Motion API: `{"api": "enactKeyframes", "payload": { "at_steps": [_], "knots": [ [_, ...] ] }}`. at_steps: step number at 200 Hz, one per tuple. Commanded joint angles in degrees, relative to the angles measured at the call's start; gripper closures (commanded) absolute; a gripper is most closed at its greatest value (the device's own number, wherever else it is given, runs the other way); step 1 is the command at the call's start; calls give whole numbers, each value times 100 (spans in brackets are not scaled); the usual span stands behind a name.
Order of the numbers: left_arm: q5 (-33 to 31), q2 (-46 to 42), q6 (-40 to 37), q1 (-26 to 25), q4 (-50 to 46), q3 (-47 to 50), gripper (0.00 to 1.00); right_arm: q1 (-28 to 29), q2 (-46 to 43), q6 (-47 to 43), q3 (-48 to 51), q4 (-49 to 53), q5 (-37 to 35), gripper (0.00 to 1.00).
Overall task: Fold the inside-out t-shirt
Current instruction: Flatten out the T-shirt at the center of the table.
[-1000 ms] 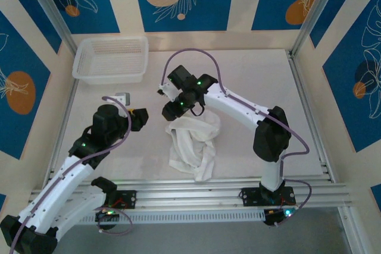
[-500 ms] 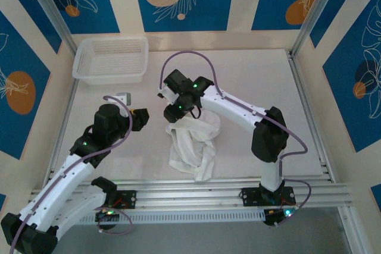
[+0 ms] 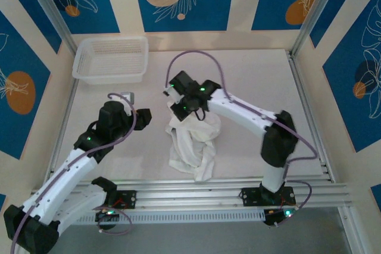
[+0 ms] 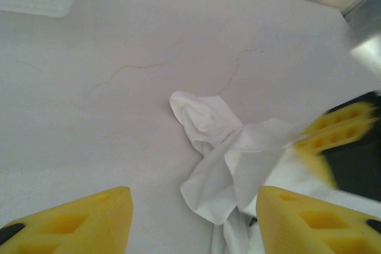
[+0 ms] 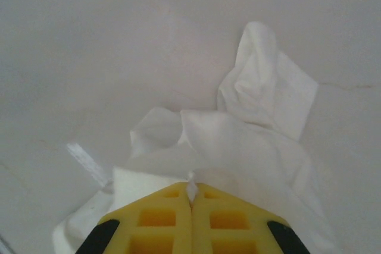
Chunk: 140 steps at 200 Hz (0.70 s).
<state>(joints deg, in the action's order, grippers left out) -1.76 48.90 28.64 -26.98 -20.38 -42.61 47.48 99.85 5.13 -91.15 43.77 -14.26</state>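
The inside-out t-shirt [image 3: 191, 144] lies crumpled in a white heap at the middle of the table. My right gripper [image 3: 178, 113] sits at the heap's upper left end, shut on a pinch of its cloth [image 5: 191, 190]; the fabric spreads out ahead of the closed yellow fingers [image 5: 161, 218]. My left gripper [image 3: 144, 118] hovers left of the shirt, open, with nothing between its fingers [image 4: 77, 221]. In the left wrist view a folded flap of the t-shirt [image 4: 229, 168] lies ahead, and the right gripper's yellow fingers [image 4: 336, 132] show at the right.
A white plastic mesh basket [image 3: 111, 59] stands at the back left. A small grey camera is mounted on the left arm. Metal frame posts and rails line the table's sides and front edge [image 3: 196, 188].
The right gripper has closed on the shirt's upper end and shifted slightly right. The left arm has swung a little toward the shirt.
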Motion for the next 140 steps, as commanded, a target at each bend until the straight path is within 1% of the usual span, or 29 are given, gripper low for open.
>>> {"api": "enactKeyframes", "payload": {
  "at_steps": [1,15,24,32,43,65,77,98,117,140],
  "knots": [
    [402,428,50,48,-260,-453,42,-568,-1693,845,592,-1154,279,100],
    [583,823,101,66,-354,-601,42,-1078,-2814,1583,1503,-2276,448,100],
    [765,1043,131,70,-329,-644,42,-1358,-3413,2049,1977,-2839,312,100],
    [984,1223,166,70,-248,-643,42,-1530,-3811,2304,2202,-3038,156,100],
    [1355,1462,232,70,-100,-631,42,-1662,-4143,2396,2253,-3006,19,100],
    [2319,1883,506,25,197,-478,41,-1741,-4402,2414,2117,-2719,-107,100],
    [2598,2005,675,-93,258,-325,41,-1785,-4446,2470,2038,-2584,-151,100],
    [2604,2098,748,-464,17,-157,39,-1856,-4453,2510,1983,-2496,-194,100],
    [2386,2240,820,-891,-321,-77,37,-1924,-4448,2546,1979,-2520,-181,100],
    [2472,2598,1107,-1425,-322,129,35,-1996,-4409,2561,1921,-2508,-144,100]
  ]
}}
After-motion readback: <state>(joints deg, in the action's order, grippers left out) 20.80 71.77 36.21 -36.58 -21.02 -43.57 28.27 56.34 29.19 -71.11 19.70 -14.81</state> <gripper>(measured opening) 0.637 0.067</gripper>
